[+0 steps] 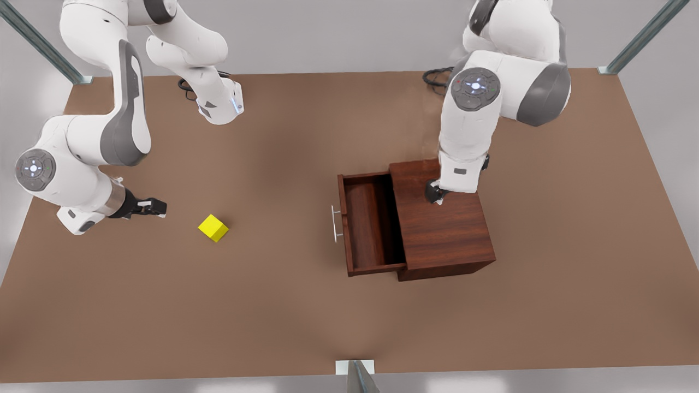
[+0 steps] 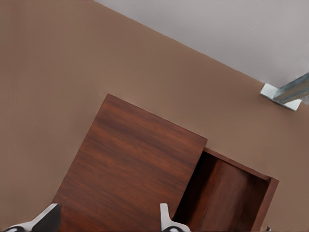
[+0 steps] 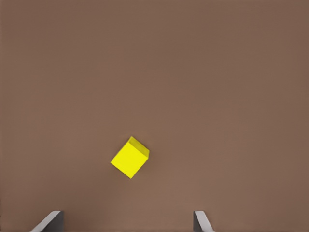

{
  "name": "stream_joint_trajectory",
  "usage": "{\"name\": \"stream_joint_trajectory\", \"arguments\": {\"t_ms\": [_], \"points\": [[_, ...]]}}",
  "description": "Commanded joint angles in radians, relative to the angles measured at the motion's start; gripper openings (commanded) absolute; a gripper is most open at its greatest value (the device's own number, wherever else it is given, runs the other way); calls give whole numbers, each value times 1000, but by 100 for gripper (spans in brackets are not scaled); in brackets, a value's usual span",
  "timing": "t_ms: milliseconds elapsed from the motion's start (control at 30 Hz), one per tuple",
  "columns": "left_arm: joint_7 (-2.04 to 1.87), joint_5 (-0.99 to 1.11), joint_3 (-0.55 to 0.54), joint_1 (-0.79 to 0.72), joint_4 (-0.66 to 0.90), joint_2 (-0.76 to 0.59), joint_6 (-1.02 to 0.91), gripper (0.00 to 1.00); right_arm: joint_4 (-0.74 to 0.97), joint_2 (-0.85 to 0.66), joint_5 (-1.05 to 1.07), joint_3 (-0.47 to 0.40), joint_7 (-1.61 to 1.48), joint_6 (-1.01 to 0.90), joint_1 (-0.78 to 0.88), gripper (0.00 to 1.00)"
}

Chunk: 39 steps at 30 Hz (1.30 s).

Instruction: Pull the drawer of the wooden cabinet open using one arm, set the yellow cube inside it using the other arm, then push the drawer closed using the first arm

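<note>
The wooden cabinet [image 1: 443,221] stands right of the table's middle in the front view. Its drawer [image 1: 370,225] is pulled out toward the front view's left, with nothing inside, and the silver handle [image 1: 336,224] is on its front panel. My left gripper [image 1: 435,194] hovers open over the cabinet top [image 2: 135,164], near the edge where the drawer [image 2: 227,193] comes out; its fingers [image 2: 166,220] hold nothing. The yellow cube [image 1: 213,227] lies on the table at the front view's left. My right gripper [image 1: 158,207] is open, well above the table, and a short way from the cube [image 3: 130,157], not touching it.
The brown table [image 1: 284,316] spreads around the cabinet and cube. Metal frame posts [image 1: 639,38] stand at the back corners, and one [image 1: 357,376] stands at the front edge. Black cables [image 1: 437,76] lie by the arm bases.
</note>
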Motion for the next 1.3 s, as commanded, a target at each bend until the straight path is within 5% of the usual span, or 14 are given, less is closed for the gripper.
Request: {"name": "stream_joint_trajectory", "arguments": {"t_ms": [0,200,533,1267], "points": [[1084,-216,30,179,-584,-317,366,100,15,46,9,-1,562,27,41,100],[1041,-190,74,188,-284,-102,254,100,-30,156,126,-1,746,238,1,100],[902,-149,67,206,-327,-122,224,100,-354,78,197,-10,798,546,-36,100],[827,-216,73,206,-333,-115,218,100,-554,86,158,-4,794,655,-27,100]]}}
